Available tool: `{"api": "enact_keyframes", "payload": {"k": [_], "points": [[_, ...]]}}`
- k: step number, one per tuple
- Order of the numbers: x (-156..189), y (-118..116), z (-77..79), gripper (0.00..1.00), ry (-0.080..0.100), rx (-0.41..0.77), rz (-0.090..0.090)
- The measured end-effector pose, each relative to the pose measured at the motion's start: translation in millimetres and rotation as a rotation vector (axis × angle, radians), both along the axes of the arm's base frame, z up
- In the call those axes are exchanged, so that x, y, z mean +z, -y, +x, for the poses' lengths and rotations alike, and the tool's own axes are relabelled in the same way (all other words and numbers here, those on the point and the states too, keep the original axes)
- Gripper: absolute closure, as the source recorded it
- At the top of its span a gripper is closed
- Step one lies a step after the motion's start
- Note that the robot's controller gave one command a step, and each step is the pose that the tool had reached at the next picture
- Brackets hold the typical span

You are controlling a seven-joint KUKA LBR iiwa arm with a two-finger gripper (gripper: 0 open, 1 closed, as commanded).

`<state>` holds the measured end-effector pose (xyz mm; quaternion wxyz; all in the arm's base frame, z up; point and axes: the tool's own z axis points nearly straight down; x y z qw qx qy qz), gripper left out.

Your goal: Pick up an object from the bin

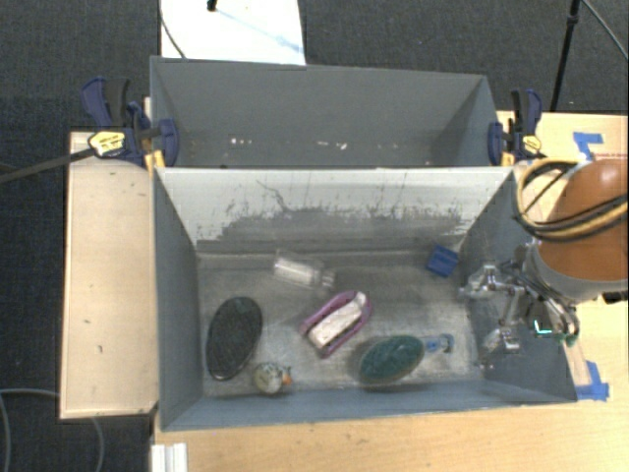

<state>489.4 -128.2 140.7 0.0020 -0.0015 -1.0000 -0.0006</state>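
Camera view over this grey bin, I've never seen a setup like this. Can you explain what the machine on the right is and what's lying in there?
One camera looks down into a grey metal bin from above. The orange-capped thing with cables on the right is a robot arm. The metal part at its end is its gripper, the hand that picks things up. It hangs by the bin's right wall, and I see nothing held in it. On the bin's floor lie a flat black oval at the left, a small round ball beside it, a clear little bottle, a purple and white packet in the middle, a dark green oval, and a small blue block near the gripper.
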Motion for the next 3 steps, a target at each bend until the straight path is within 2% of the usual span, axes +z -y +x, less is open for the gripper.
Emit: {"api": "enact_keyframes", "payload": {"k": [1,2,3], "points": [[-67.6,-52.3,-1.6,0.0,0.011,0.193,0.0],[-66.5,-50.7,-0.8,1.0,0.013,0.196,-0.002],[50.2,-23.1,21.6,1.0,0.014,0.428,-0.004]]}}
